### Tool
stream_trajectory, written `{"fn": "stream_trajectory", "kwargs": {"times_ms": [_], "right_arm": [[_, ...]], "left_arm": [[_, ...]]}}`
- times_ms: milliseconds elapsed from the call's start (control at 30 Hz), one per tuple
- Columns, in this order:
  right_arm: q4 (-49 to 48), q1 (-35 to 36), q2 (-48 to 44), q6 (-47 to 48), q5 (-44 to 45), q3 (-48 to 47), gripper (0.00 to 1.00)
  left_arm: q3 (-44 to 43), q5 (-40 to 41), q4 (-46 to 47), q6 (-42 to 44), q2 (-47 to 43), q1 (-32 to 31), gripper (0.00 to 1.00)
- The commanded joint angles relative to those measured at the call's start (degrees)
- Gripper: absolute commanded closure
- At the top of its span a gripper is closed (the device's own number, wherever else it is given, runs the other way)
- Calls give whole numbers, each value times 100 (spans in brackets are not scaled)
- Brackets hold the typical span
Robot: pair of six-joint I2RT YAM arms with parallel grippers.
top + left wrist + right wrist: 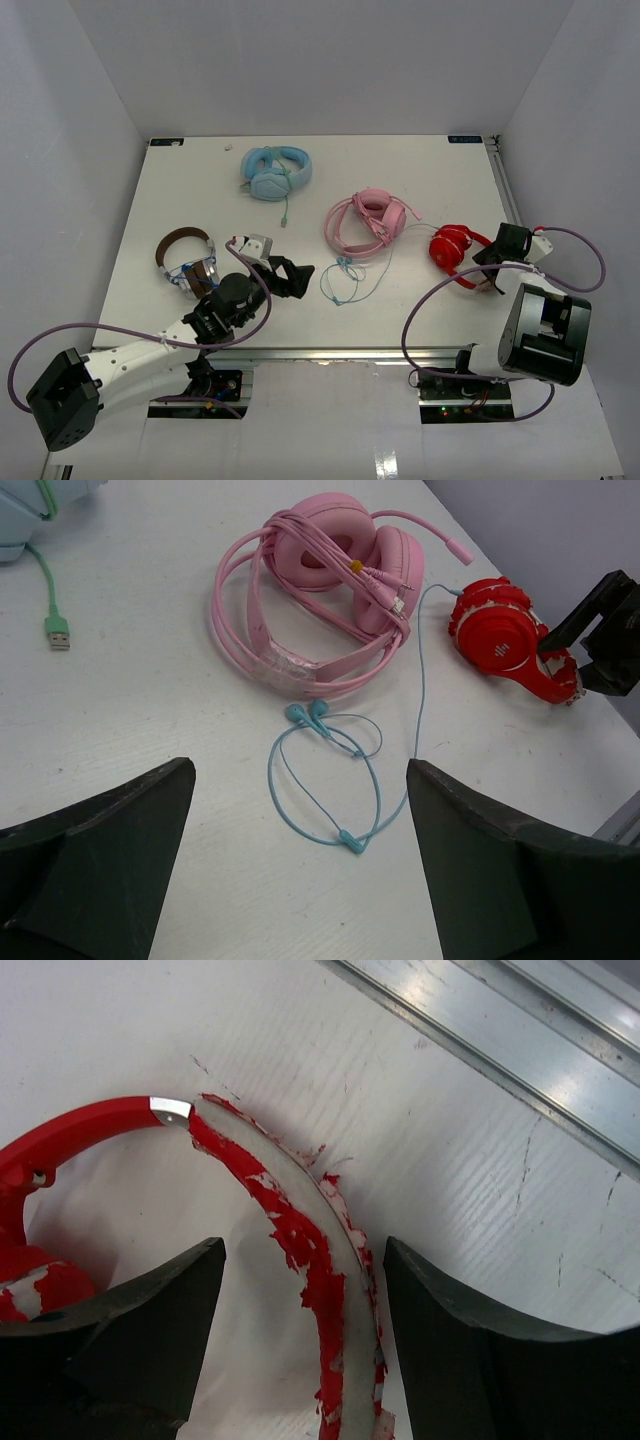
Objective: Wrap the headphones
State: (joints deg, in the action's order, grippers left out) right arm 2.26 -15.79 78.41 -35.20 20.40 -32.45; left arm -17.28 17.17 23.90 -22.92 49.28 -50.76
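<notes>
headphones (497, 640): curved red headband (262, 1175), coating peeling in flakes | right gripper (303, 1260): jaws apart, straddling headband | left gripper (298, 770): wide open | desk (480, 1190): white, scuffed

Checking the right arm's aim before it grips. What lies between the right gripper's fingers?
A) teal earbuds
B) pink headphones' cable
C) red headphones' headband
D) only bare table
C: the right wrist view shows the headband of the red headphones between the open fingers of the right gripper.
</notes>
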Motion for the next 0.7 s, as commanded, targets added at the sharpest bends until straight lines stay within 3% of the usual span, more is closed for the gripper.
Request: {"fn": "stream_trajectory", "kwargs": {"times_ms": [0,100,167,467,667], "right_arm": [[-126,-39,57,-14,-13,43,54],[36,-39,-237,71,71,-23,84],[212,-39,-474,153,69,-147,92],[1252,-12,-2095,926,201,-1260,92],[1094,51,-2506,1479,-1188,-1775,92]], "left_arm": [[49,-17,39,33,-129,-13,2],[42,-36,38,19,-129,-13,2],[41,-47,36,16,-138,-13,2],[84,-126,59,-11,-286,-13,2],[106,-76,43,13,-327,-13,2]]}}
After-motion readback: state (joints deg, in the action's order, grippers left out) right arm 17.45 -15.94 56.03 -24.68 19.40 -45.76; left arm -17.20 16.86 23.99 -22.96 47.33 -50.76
